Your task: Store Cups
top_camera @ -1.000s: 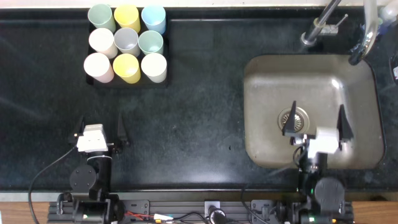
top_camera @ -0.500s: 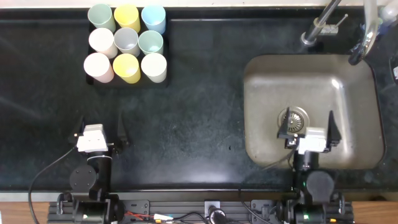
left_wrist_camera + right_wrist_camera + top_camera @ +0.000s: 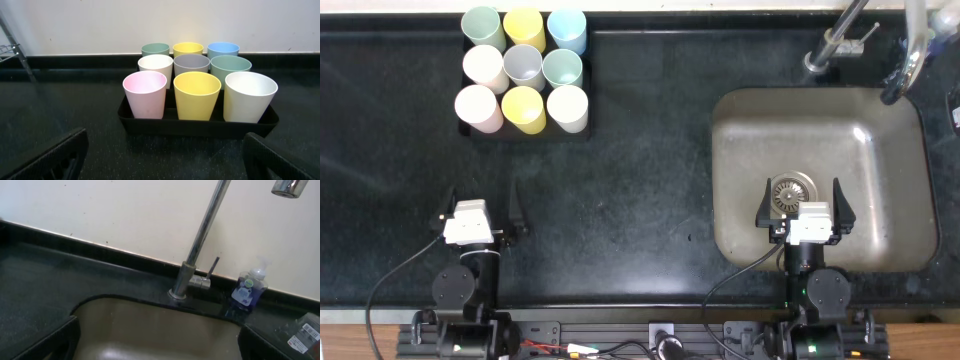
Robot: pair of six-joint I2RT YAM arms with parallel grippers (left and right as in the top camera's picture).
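The black countertop [image 3: 640,180] carries a tray [image 3: 195,129] of cups [image 3: 524,108] and a soap bottle [image 3: 248,291].

Nine empty cups [image 3: 191,64] stand upright, mouths up, three by three in a shallow black tray [image 3: 195,129] at the far left rear of the dark surface [image 3: 640,190]. Near row: pink cup [image 3: 145,92], yellow cup [image 3: 197,95], cream cup [image 3: 250,96]; middle row: white cup [image 3: 155,65], grey cup [image 3: 191,64], pale green cup [image 3: 230,65]; far row: green cup [image 3: 155,49], second yellow cup [image 3: 188,48], blue cup [image 3: 223,49]

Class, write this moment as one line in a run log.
cups: nine upright in black tray | left gripper: open, empty | right gripper: open, empty, over sink
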